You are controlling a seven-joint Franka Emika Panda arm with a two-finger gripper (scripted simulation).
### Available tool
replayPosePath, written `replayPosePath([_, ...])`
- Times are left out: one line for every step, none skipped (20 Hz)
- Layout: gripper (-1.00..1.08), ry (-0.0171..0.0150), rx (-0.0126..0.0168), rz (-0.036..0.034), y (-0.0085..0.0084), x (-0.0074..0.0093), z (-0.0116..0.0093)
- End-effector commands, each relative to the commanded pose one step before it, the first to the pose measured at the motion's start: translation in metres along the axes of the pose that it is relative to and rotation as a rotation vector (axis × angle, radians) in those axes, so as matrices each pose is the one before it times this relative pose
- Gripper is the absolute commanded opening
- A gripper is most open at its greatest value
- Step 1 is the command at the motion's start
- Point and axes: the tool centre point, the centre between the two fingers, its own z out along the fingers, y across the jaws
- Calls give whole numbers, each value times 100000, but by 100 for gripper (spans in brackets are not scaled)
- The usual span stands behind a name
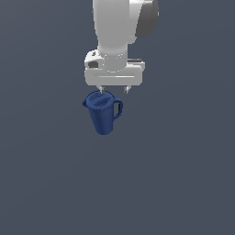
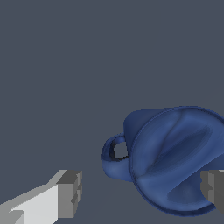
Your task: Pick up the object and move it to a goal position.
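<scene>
The dark blue pitcher [image 1: 102,113] stands on the plain grey surface, its round lid up, its loop handle [image 1: 119,109] toward the exterior view's right and its small spout toward the exterior view's left. My gripper [image 1: 114,89] hangs just above its lid, open and empty. In the wrist view the pitcher [image 2: 175,157] lies below the gripper [image 2: 141,192], with its handle [image 2: 114,153] pointing toward one finger [image 2: 70,192]. The other finger [image 2: 213,190] sits over the lid's rim. The fingers stand wide apart, and I cannot tell whether they touch the pitcher.
A flat grey surface [image 1: 183,174] fills both views around the pitcher. The white arm [image 1: 121,27] rises above the gripper in the exterior view. No goal marker shows.
</scene>
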Motion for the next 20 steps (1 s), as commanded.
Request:
replayPosePath([28,0,0,0,1,0,0])
replayPosePath([28,78,-54,23,58,15,-28])
replayPosePath([28,220,-147,79,174,45,-77])
replayPosePath([28,383,-243,167,294,72,-138])
replayPosePath([28,488,-275,286,378,95,-178])
replayPosePath([28,419,-184,346,319,81,-157])
replayPosePath([28,312,-74,375,232,63,-121])
replayPosePath([28,179,29,346,125,37,-75])
replayPosePath([28,15,56,125,0,5,-10])
replayPosePath([28,-65,-18,-139,-40,-15,28])
replayPosePath([28,-84,-129,-372,-48,-19,44])
replayPosePath([28,-84,-237,-564,-32,-22,51])
replayPosePath([28,-95,-342,-774,-26,-26,63])
replayPosePath([28,-113,-444,-988,-28,-30,77])
replayPosePath([28,-145,-531,-1199,-39,-37,95])
replayPosePath([28,-190,-620,-1435,-58,-46,117])
replayPosePath([28,-228,-711,-1665,-74,-52,136])
replayPosePath([28,-256,-807,-1887,-80,-56,150])
replayPosePath([28,-292,-898,-2114,-92,-60,165])
replayPosePath([28,-333,-988,-2352,-106,-64,181])
